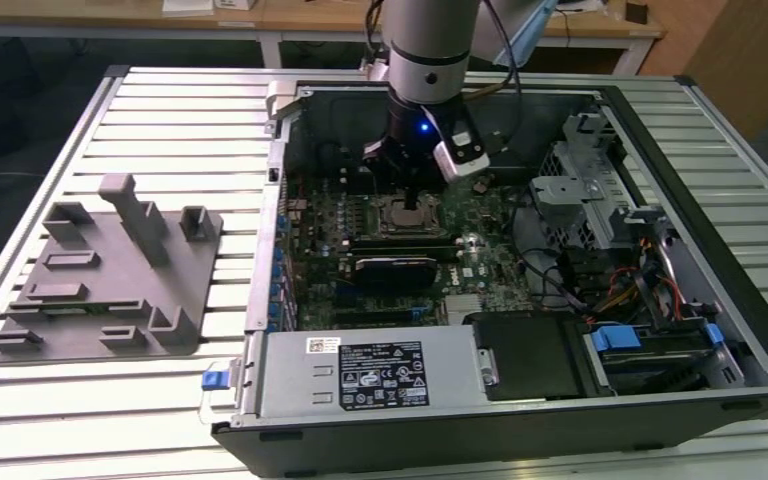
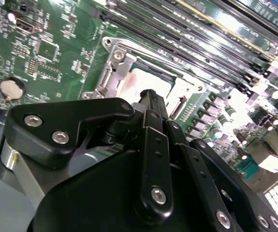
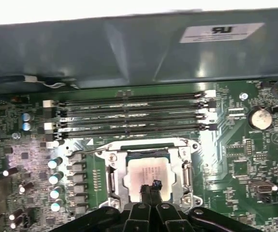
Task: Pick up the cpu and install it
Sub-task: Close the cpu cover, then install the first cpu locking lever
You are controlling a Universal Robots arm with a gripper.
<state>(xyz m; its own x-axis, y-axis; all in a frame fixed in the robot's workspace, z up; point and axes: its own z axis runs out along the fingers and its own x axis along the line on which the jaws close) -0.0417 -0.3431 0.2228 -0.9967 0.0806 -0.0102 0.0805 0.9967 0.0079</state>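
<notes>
- The claw [image 3: 151, 189] is clenched. In the first wrist view its two fingers lie together at the tip with nothing seen between them, so it grasps nothing.
- That tip stands over the near edge of the cpu [image 3: 146, 175]. I cannot tell whether it touches the lid or hangs just above it.
- The cpu lies flat in the socket, silvery top up, with the metal socket frame [image 3: 110, 174] close around it.
- Judged from its look, the chip is light, thin and stiff. Its smooth metal top would likely be slippery under the fingers, and its underside and the socket beneath would be easily damaged by tilt or pressure.
- The best hold looks to be on two opposite edges of the pale rim, kept level. Little of the rim stands clear, and the frame crowds two sides.
- Beyond the socket run the memory slots [image 3: 129, 113] on the green motherboard [image 3: 235, 145].
- In the exterior view the board sits in an open computer case [image 1: 704, 250] on the slatted surface [image 1: 157, 120]. A grey fixture [image 1: 104, 275] lies well apart, toward the exterior view's left.
</notes>
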